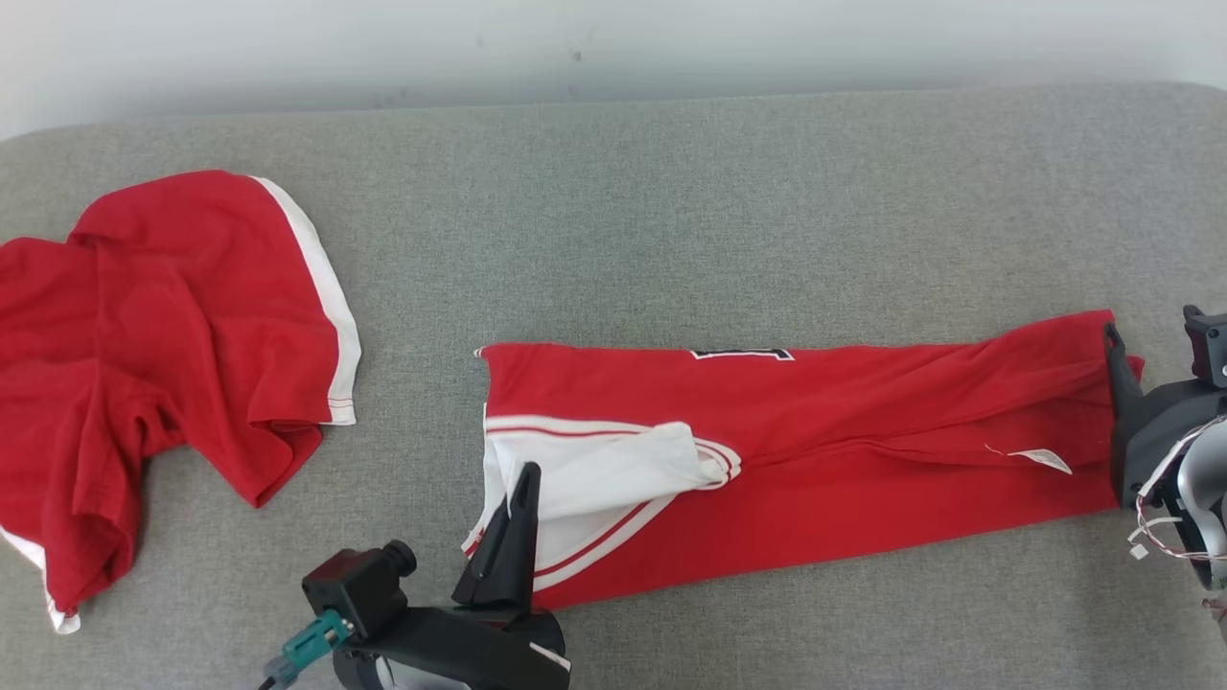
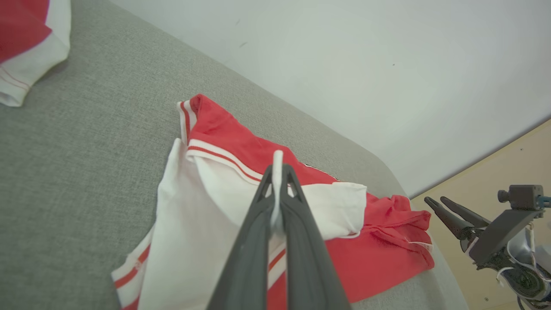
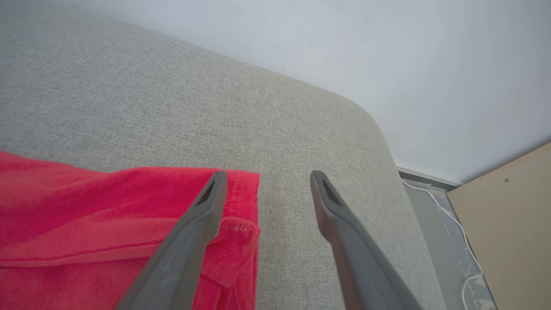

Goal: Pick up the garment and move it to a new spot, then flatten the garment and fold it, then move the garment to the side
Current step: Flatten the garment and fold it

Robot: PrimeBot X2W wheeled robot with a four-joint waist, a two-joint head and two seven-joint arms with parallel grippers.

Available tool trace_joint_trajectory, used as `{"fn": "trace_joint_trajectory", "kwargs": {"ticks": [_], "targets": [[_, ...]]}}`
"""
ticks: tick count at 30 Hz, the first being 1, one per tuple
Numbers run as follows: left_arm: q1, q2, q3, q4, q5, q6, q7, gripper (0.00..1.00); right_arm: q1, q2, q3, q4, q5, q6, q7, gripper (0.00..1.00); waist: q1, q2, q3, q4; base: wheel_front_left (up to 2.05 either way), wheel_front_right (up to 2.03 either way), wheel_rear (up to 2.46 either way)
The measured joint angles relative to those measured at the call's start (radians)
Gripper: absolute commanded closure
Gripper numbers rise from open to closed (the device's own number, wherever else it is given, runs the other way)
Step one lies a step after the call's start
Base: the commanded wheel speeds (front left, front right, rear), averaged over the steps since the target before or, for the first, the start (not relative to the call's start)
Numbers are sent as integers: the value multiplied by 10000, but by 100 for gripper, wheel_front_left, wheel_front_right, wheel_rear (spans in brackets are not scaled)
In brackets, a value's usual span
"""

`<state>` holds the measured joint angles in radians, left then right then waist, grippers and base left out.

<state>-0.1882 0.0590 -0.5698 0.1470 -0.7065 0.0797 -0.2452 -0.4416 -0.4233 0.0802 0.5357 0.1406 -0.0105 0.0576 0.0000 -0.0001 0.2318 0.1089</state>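
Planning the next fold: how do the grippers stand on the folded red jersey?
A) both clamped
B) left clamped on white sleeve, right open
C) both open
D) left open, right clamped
B: left gripper pinches the white sleeve; right gripper stands open by the red jersey.

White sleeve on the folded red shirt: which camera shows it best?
The left wrist view: the white sleeve lies close up, its edge pinched in the shut left pincer. The head view gives it from above, partly behind that pincer. The right wrist view gives a red corner of the shirt.
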Motion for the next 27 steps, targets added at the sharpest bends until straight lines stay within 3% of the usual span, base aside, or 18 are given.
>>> {"fn": "trace_joint_trajectory", "kwargs": {"ticks": [5,6,7,8,18,27], "targets": [[31,-12,-48,157,-88,12,71,100,34,50,8,-297,2,-84,-109,0,0,0,-61,-24,0,0,0],[31,-13,-46,199,-90,31,77,94,34,71,8,-345,2,-84,-140,0,0,0,-74,-27,0,0,0],[31,-17,-48,253,-127,56,125,55,39,96,13,-399,2,-86,-140,0,0,0,-86,-29,0,0,0],[31,-19,-52,334,-140,88,161,0,40,127,40,-431,2,-86,-144,0,0,0,-101,-33,0,0,0],[175,364,343,842,61,259,230,0,501,364,-104,-1122,142,-301,-596,0,0,0,-416,-38,0,0,0],[152,951,1131,374,1578,433,-40,0,1612,1496,-510,-2337,798,-617,-1789,0,0,0,-986,-122,0,0,0]]}}
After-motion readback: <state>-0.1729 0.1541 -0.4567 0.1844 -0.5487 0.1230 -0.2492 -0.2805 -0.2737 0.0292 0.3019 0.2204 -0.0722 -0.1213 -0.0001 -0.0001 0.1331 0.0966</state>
